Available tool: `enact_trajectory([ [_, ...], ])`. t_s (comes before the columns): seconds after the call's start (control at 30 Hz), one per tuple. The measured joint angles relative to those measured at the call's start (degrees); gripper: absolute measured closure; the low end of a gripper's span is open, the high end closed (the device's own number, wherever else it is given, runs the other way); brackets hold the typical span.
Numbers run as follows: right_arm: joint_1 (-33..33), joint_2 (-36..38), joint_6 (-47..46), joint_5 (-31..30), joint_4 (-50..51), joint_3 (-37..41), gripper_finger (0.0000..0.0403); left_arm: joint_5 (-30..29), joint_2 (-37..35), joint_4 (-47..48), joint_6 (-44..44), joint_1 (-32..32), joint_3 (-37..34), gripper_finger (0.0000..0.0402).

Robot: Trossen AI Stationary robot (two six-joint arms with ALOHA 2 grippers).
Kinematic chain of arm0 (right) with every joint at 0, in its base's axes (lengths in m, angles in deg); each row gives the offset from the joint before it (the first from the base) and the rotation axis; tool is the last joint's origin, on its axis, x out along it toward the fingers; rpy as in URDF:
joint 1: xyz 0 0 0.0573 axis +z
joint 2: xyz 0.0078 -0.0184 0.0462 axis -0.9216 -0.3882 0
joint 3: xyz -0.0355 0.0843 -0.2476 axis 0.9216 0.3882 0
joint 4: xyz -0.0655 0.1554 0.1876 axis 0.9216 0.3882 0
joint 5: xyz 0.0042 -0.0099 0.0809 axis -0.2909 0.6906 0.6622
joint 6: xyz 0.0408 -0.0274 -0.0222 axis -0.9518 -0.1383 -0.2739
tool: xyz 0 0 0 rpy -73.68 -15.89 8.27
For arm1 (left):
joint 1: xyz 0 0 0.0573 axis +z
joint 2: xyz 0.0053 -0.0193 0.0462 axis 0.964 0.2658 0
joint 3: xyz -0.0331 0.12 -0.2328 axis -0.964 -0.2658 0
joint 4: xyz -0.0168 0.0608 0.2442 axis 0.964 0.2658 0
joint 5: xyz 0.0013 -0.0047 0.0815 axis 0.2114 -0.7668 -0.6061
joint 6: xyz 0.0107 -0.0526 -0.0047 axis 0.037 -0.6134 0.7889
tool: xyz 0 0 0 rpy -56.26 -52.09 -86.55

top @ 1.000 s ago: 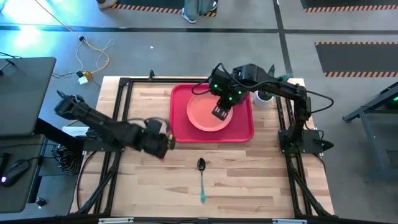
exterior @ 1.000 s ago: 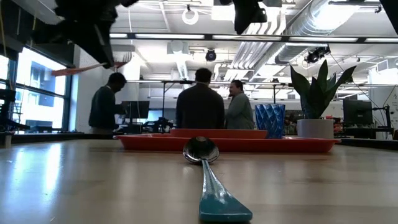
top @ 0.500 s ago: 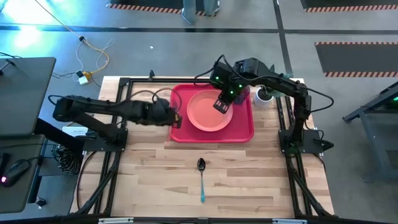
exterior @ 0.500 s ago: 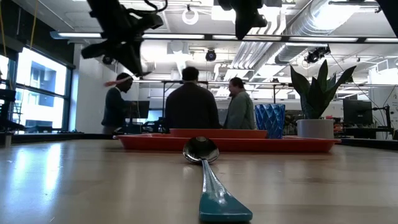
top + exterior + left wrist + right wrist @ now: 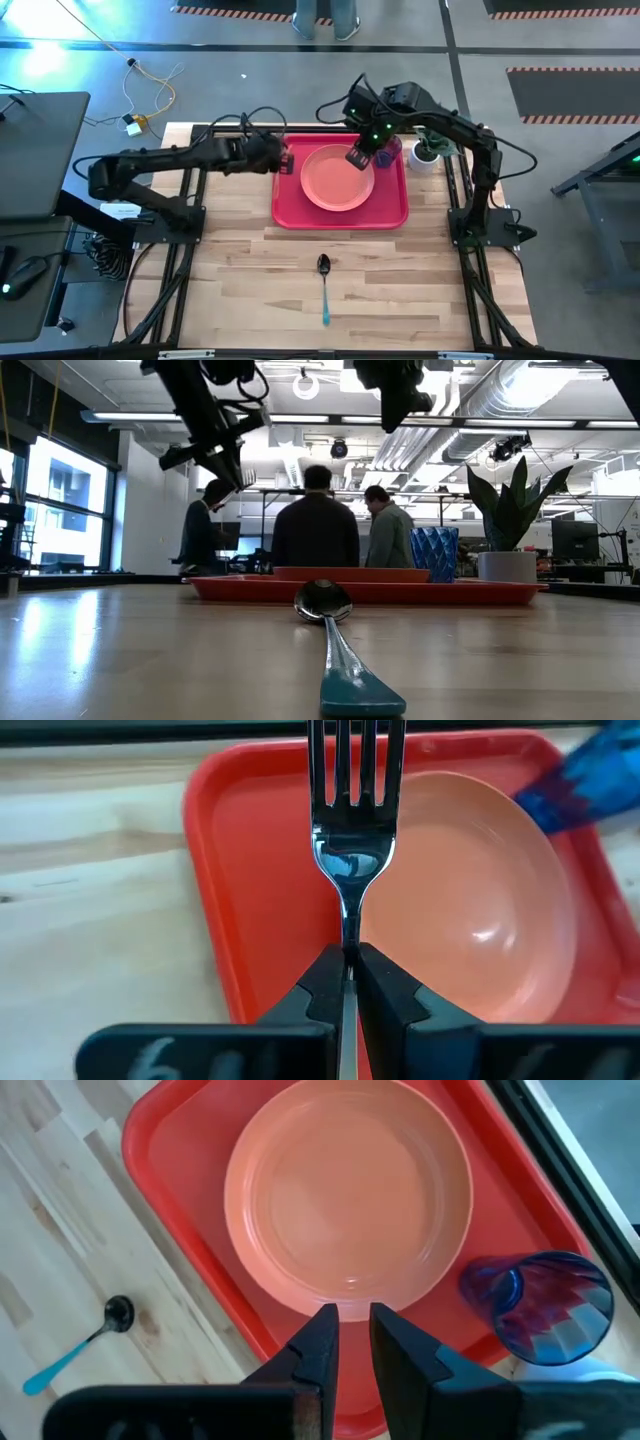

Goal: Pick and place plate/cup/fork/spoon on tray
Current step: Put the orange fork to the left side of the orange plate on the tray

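Note:
The red tray (image 5: 288, 214) lies at the table's far middle. The pink plate (image 5: 338, 178) rests in it, and the blue cup (image 5: 390, 150) stands in its far right corner. My left gripper (image 5: 283, 158) is above the tray's left rim, shut on the fork (image 5: 346, 810), whose tines point over the tray. My right gripper (image 5: 358, 157) hangs above the plate's far right part with a narrow gap between its fingers (image 5: 352, 1330), empty. The teal-handled spoon (image 5: 324, 285) lies on the bare wood near the front, its bowl toward the tray. My left gripper pinches the fork's thin metal neck (image 5: 347, 942), just behind the tine head, between its two fingers. The fork runs along the fingers and sticks out ahead of them; its handle is hidden behind them. The fingers slant down from the table's left. The fork is lifted clear above the tray.
A white pot with a green plant (image 5: 425, 155) stands just right of the tray, beside the cup. Black frame rails (image 5: 190, 200) run along the table's edges. Bare wood (image 5: 400, 280) surrounds the spoon. Several people (image 5: 315, 525) stand in the room beyond.
My left gripper has carried the fork from beside the tray's near left corner toward the table's far edge, along the tray's left side, turning as it went. My right gripper has gone a little toward the far edge over the plate.

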Motion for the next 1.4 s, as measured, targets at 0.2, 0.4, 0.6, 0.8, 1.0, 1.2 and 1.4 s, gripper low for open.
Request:
enact_trajectory([
  [0.2, -1.4, 0.0, 0.1, 0.0, 0.0, 0.0, 0.035, 5.5, 3.9, -1.5, 2.9, 5.1, 0.0, 0.0391],
  [0.4, -2.6, 0.0, 0.1, 0.0, 0.0, 0.0, 0.035, 10.1, 9.2, -6.7, 4.1, 7.4, 0.0, 0.0391],
  [0.6, -3.1, 0.0, -0.8, -0.8, 0.0, 0.0, 0.035, 10.5, 13.7, -7.8, 4.2, 7.8, 0.0, 0.0391],
  [0.8, -3.1, 0.0, -0.6, -2.9, 0.0, 0.0, 0.035, 12.5, 17.8, -7.8, 2.8, 7.8, 0.0, 0.0391],
  [1.0, -3.1, 0.0, -0.6, -2.9, 0.0, 0.0, 0.035, 13.5, 21.1, -7.6, 1.4, 7.2, 0.0, 0.0391],
  [1.2, -3.1, 0.0, -0.6, -2.9, 0.0, 0.0, 0.035, 14.5, 23.0, -7.7, -0.4, 7.0, 0.0, 0.0391],
  [1.4, -3.1, 0.0, 0.7, -2.9, 0.0, 0.0, 0.035, 15.7, 24.8, -7.5, -2.0, 7.0, 0.0, 0.0391],
])
